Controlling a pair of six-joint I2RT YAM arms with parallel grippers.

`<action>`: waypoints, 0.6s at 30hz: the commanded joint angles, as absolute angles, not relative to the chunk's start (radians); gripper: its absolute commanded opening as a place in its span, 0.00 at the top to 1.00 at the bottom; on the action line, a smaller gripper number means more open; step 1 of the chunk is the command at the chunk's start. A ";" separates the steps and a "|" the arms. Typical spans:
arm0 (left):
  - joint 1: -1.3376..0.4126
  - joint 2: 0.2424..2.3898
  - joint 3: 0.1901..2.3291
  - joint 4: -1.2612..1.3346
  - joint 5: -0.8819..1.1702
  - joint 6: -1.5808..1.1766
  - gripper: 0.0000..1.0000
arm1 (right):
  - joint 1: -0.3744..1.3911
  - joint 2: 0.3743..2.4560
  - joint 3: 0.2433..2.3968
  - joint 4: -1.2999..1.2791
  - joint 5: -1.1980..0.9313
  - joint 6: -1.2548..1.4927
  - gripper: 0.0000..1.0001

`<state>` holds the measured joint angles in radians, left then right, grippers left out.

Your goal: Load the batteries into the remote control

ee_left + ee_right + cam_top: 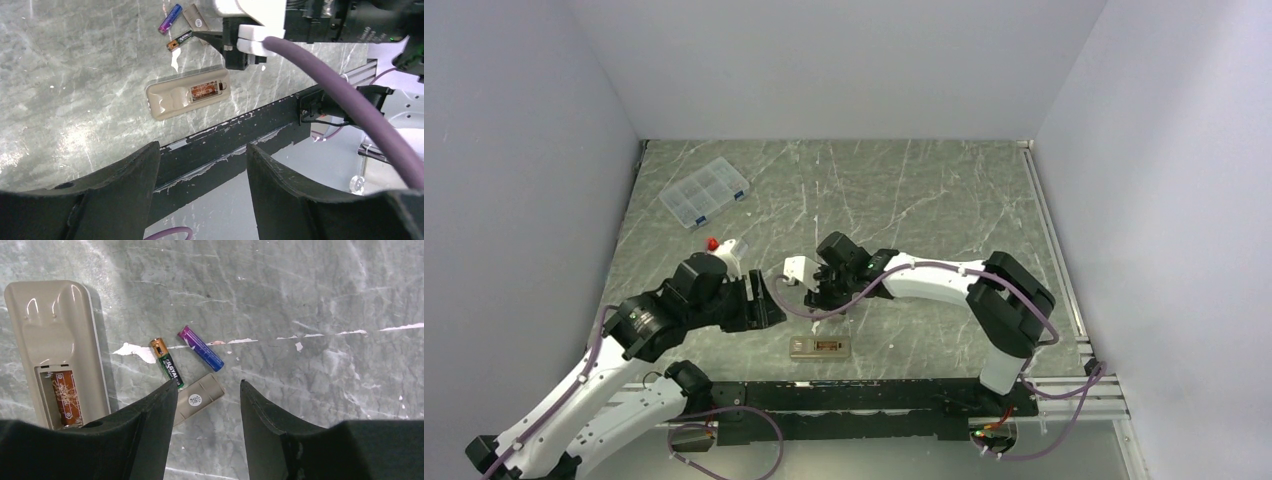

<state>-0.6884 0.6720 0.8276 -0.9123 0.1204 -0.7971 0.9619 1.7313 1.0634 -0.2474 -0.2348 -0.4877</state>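
Right gripper (208, 383) spread above the batteries (167, 365), I should straddle the purple battery (201, 348) squarely, avoiding the cover (197, 399), before pinching.

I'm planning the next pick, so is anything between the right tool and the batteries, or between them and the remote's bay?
Nothing visible. The right tool hangs open over both batteries on bare table; the cover lies off beside them, and the bay in the remote faces up uncovered.
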 commanded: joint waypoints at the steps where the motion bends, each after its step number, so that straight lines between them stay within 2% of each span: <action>1: -0.684 0.636 0.868 -0.891 0.153 -0.761 0.31 | 0.948 1.733 1.104 -0.276 -0.345 -0.585 0.49; 18: -0.685 0.598 0.867 -0.900 0.182 -0.723 0.31 | 0.884 1.778 1.122 -0.262 -0.526 -0.794 0.52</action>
